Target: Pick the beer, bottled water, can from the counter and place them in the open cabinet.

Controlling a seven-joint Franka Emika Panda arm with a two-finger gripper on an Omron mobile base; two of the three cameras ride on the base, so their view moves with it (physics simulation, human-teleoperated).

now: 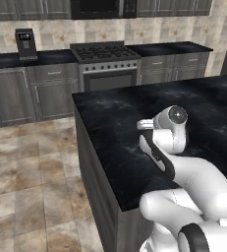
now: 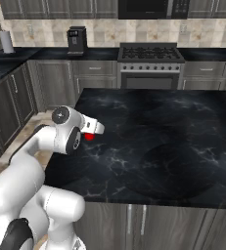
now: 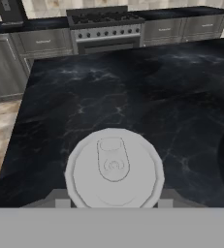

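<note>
From the left base view, the white arm bends over the near corner of the black marble-look counter with white veins; the wrist hides the claw and whatever sits under it, while well beyond it stand a steel stove with black burners and a dark coffee machine on the far counter. The right base view adds a small patch of red, the short red cylindrical can, peeking out just under the white hand near the counter's left edge; the fingers themselves are hidden behind the hand. In the hand view the can's silvery top with its pull tab sits directly ahead of the claw, right between the two finger tips, which press in from either side at its rim: the claw is narrowed around the can, holding it above the dark counter surface.
</note>
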